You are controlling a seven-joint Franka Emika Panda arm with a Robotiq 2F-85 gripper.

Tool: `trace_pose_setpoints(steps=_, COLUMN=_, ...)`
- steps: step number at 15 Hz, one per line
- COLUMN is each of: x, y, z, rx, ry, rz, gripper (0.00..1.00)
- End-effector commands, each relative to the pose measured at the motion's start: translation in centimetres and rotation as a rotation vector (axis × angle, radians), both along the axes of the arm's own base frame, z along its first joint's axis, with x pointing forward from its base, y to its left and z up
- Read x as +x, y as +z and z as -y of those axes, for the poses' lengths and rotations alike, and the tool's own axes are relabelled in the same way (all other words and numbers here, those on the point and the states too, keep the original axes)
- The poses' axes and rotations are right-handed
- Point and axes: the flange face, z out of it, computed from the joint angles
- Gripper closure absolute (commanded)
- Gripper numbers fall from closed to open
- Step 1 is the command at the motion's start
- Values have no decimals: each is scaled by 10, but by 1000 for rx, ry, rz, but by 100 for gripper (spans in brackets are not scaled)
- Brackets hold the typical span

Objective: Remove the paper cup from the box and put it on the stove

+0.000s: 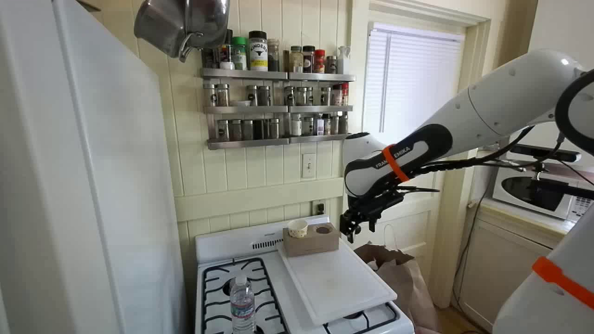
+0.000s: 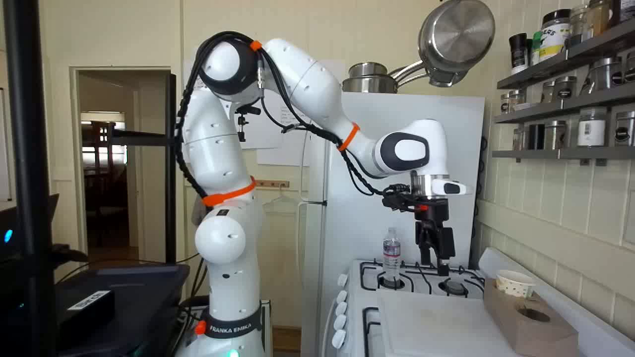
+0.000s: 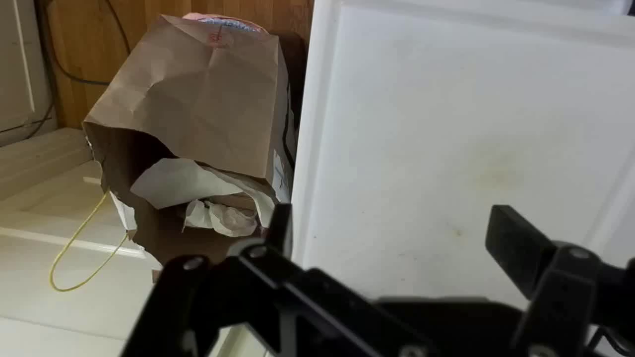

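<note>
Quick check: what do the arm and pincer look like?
The arm is white and rounded, with black trim and FRANKA EMIKA lettering. Orange straps bind black cables along it. The pincer is black, its two jointed fingers ending in flat, blocky pads.

On the stove (image 1: 281,278), you have open room over the white board (image 1: 338,283); the back panel (image 1: 222,247) blocks you behind the box (image 1: 310,246), and, apart from the board, an upright bottle (image 1: 242,307) obstructs you.

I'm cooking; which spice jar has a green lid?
The top-shelf jar just left of the Kinder's container in an exterior view; only its lid is green.
</note>
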Motion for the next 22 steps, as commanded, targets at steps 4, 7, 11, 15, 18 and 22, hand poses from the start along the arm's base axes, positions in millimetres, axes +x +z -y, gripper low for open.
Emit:
trace_pose_setpoints(steps=4, x=8, y=2, z=-2, rx=16, ry=-26, rz=57, gripper=0)
trace_pose_setpoints(steps=7, x=39, y=9, z=-15, rx=99, ry=-90, rz=238, gripper=0)
trace_pose_setpoints(steps=11, x=94, y=12, z=-32, rx=152, ry=-124, rz=503, gripper=0)
trace_pose_setpoints(steps=15, x=146, y=10, z=-23, rx=207, ry=-251, rz=600, gripper=0)
trace_pose_setpoints(steps=18, x=169, y=-7, z=-14, rx=217, ry=-338, rz=572, gripper=0)
trace_pose_setpoints(steps=22, x=188, y=-32, z=-4, rx=236, ry=-426, rz=541, gripper=1)
